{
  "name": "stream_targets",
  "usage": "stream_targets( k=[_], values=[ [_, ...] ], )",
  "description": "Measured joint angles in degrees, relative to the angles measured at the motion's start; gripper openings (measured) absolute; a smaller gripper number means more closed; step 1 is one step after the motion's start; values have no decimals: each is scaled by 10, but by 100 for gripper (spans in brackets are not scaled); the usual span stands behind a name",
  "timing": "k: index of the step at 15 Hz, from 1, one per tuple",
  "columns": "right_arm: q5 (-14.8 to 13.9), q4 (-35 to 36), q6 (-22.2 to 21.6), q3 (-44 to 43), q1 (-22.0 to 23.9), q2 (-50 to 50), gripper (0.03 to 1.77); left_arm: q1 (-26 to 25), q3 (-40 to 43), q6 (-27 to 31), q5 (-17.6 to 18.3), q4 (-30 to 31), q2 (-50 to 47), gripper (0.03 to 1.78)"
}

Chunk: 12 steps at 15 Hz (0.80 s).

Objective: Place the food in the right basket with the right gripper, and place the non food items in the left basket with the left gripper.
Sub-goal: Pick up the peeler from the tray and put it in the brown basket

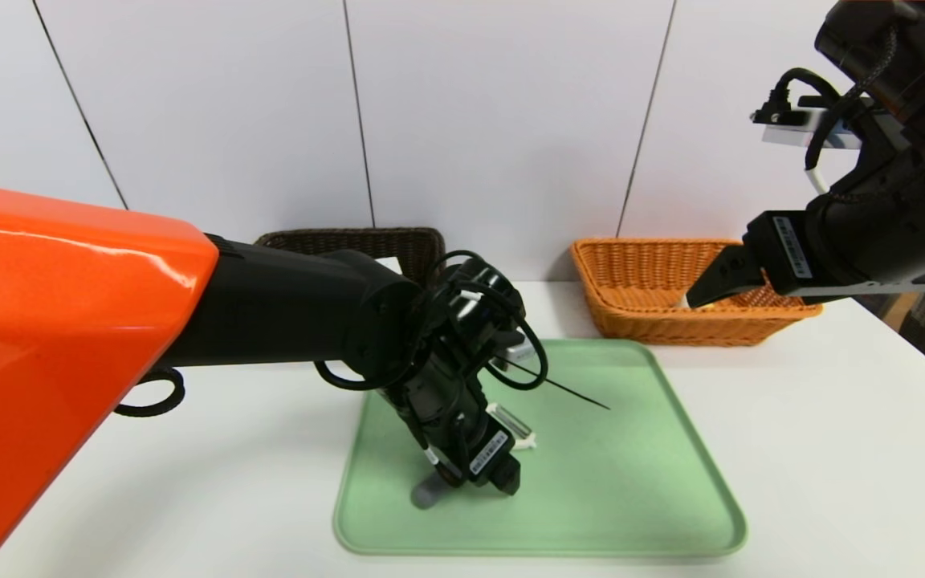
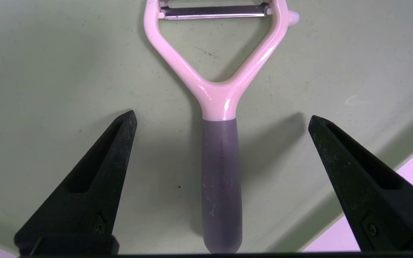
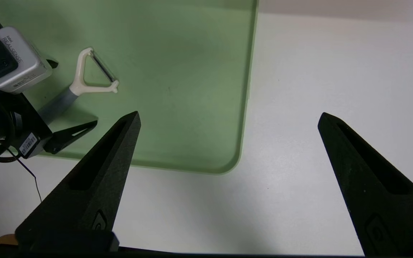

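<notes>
Between the left gripper's (image 2: 221,122) spread fingers (image 2: 95,179) lies the peeler (image 2: 221,107).

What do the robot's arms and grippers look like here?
The left arm has a glossy orange shell, then matte black links with looped black cables. The left gripper and right gripper have black, wedge-shaped fingers. White barcode labels mark both wrists.

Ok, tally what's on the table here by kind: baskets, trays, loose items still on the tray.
Baskets: 2, dark brown basket and orange basket
Trays: 1, green tray
Loose items on the tray: 1, peeler
Total: 4
</notes>
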State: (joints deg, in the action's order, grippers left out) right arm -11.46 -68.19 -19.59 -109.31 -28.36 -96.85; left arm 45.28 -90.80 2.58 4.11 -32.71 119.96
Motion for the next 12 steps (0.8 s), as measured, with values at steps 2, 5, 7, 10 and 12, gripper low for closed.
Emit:
stream_targets(
  k=[2,5,7,10,12],
  values=[
    [0,0,0,0,0,0,171,0,0,-1,0,0,0,169],
    [0,0,0,0,0,0,171,0,0,-2,0,0,0,169],
    [0,0,0,0,0,0,171,0,0,-2,0,0,0,169],
    [0,0,0,0,0,0,171,0,1,-1,0,0,0,160],
    [0,0,0,-1,0,0,171,0,1,-4,0,-1,0,126]
  ],
)
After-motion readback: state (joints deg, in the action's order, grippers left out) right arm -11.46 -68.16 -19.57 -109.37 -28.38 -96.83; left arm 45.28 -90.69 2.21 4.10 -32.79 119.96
